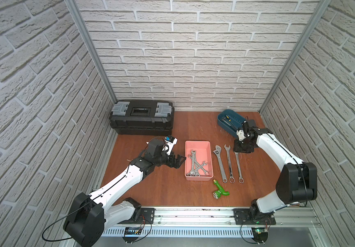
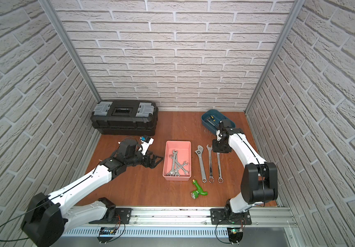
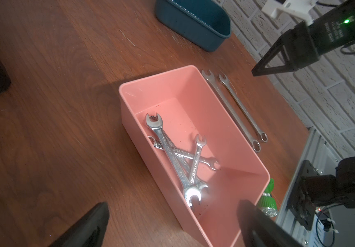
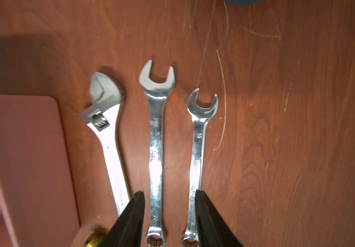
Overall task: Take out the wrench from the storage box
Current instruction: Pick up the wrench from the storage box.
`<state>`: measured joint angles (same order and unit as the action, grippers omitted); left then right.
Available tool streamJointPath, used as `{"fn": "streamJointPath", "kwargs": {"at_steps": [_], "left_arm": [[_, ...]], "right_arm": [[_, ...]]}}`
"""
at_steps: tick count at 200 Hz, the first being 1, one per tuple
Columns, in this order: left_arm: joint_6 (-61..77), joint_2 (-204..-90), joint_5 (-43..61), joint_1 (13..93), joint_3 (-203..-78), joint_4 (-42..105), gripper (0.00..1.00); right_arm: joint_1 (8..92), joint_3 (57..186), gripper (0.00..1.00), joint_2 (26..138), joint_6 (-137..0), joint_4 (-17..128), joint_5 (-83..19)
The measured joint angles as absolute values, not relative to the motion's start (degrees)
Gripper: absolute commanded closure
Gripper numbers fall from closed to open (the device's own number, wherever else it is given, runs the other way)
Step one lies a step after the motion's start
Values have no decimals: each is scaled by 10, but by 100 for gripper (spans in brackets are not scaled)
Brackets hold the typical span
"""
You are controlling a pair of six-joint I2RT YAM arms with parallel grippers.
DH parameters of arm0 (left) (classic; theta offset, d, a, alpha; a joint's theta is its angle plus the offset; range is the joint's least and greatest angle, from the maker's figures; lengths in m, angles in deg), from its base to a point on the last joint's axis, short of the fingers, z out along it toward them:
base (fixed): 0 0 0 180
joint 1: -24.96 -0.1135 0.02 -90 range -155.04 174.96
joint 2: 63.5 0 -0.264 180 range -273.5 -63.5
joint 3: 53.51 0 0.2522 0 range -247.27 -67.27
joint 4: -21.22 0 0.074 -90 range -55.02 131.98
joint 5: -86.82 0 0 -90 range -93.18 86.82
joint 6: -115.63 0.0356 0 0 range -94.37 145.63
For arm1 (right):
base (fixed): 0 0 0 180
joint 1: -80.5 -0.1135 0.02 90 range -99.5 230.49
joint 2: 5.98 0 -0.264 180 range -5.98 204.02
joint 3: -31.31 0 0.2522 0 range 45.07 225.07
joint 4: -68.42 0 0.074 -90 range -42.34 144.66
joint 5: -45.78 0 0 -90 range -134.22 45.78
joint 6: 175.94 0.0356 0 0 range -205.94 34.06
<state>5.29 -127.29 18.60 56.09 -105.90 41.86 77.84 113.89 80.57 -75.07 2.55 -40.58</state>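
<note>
The pink storage box [image 1: 198,141] stands mid-table, lidless, in both top views. Several small silver wrenches [image 1: 196,165] lie crossed in it, seen close in the left wrist view as wrenches [image 3: 178,156]. My left gripper [image 1: 180,162] hangs open just left of the box's left wall, holding nothing. Its fingers straddle that wall in the left wrist view [image 3: 173,207]. My right gripper [image 1: 243,149] points down over the table right of the box. It is open and empty [image 4: 169,193] above a large combination wrench [image 4: 156,139], with a smaller one [image 4: 199,145] beside its finger.
An adjustable wrench [image 1: 220,162] lies on the table between the box and the two long wrenches. A black toolbox [image 1: 141,116] sits at back left and a teal tray [image 1: 231,122] at back right. A green nozzle [image 1: 220,189] lies in front of the box.
</note>
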Motion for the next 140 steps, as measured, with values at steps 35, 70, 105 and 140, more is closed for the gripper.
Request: {"fn": "streamJointPath", "kwargs": {"at_steps": [35,70,105,140], "left_arm": [[55,-1265,185,555,-1063,425,2],[57,-1247,185,543,-1063,444,2],[63,-1224,186,531,-1063,460,2],[66,-1202,186,520,-1059,471,2]], "right_arm": [[681,1139,53,756,-684,6,-385],[548,1143,53,744,-583,11,-386],[431,1189,53,803,-487,26,-416],[384,1235,57,906,-432,65,-440]]}}
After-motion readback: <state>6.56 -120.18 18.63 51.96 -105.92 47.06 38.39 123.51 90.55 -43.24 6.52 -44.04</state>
